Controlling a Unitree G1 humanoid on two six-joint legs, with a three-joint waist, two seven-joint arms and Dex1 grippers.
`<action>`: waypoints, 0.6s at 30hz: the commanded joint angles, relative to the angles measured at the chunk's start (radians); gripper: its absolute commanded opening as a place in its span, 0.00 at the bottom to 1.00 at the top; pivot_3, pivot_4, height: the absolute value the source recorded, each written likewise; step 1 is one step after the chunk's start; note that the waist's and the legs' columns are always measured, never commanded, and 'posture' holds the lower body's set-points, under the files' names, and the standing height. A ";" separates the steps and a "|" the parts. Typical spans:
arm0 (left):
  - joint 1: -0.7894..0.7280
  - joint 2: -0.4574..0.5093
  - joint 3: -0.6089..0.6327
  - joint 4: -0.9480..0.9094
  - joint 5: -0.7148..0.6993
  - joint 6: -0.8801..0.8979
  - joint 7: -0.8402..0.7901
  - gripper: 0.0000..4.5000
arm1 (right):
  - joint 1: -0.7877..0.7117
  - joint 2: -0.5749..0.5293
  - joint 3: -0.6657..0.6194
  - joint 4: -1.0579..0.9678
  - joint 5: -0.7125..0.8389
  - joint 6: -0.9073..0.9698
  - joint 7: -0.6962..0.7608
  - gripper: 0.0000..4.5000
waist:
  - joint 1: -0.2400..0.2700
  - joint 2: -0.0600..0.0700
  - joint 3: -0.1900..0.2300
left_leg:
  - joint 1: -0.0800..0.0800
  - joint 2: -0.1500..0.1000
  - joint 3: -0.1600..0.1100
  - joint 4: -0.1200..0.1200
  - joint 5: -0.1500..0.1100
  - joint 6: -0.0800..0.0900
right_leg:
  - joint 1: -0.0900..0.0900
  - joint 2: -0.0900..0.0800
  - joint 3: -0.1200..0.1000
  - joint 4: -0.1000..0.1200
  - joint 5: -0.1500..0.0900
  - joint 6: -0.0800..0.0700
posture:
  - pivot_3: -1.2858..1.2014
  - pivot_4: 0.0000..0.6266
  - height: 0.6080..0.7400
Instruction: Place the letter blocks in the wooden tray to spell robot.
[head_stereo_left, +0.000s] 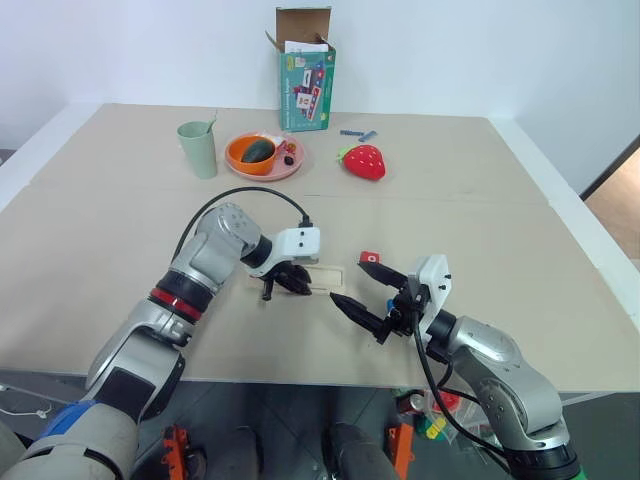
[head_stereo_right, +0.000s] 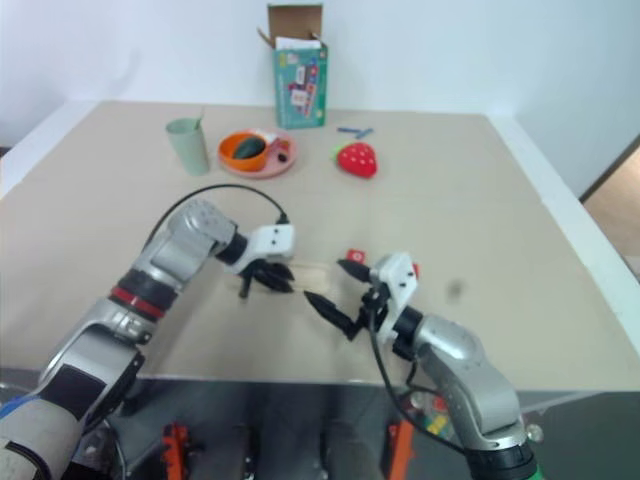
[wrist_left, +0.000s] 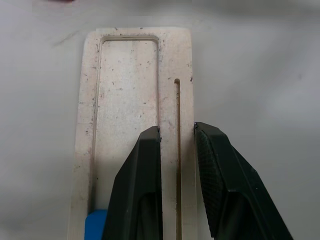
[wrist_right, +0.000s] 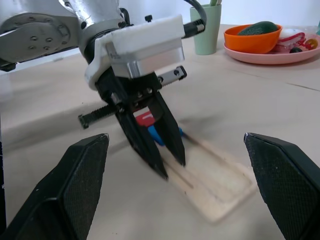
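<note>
The wooden tray (head_stereo_left: 326, 274) lies on the table in front of me. My left gripper (head_stereo_left: 299, 285) points down at it, slightly open, with its fingertips (wrist_left: 150, 137) on either side of the tray's long rim and nothing held. At the tray's left end, behind those fingers, sit a red letter block (wrist_right: 145, 118) and a blue letter block (wrist_right: 156, 135); their letters are hidden. Another red letter block (head_stereo_left: 370, 258) lies on the table just past the tray's right end. My right gripper (head_stereo_left: 348, 282) hovers open at that end, level and facing the left gripper, with nothing between its fingers (wrist_right: 82, 170).
At the back of the table stand a green cup (head_stereo_left: 198, 148), a pink plate (head_stereo_left: 292, 168) bearing an orange bowl, a toy strawberry (head_stereo_left: 363, 161), an open cardboard box (head_stereo_left: 306, 75) and thin blue-grey sticks (head_stereo_left: 357, 133). The table's front edge runs just below both grippers.
</note>
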 joint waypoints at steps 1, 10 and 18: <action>0.012 0.008 -0.022 -0.054 -0.005 0.058 0.020 0.10 | -0.009 0.002 -0.001 -0.011 0.002 -0.017 0.008 1.00 | 0.000 0.000 0.000 | 0.000 0.000 0.000 0.000 0.000 0.000 | 0.000 0.000 0.000 0.000 0.000 0.000 | 0.52 0.24 1.00; 0.025 0.018 -0.048 -0.051 -0.020 0.043 0.056 0.10 | -0.008 0.004 0.001 -0.020 -0.004 -0.011 0.007 1.00 | 0.000 0.000 0.000 | 0.000 0.000 0.000 0.000 0.000 0.000 | 0.000 0.000 0.000 0.000 0.000 0.000 | 0.52 0.24 1.00; 0.017 0.038 -0.031 -0.087 -0.069 0.055 0.045 0.72 | 0.006 -0.009 -0.028 -0.020 -0.004 -0.019 0.005 1.00 | 0.000 0.001 0.000 | 0.000 0.000 0.001 0.001 0.000 0.000 | 0.000 0.000 0.001 0.000 -0.002 -0.004 | 0.52 0.24 1.00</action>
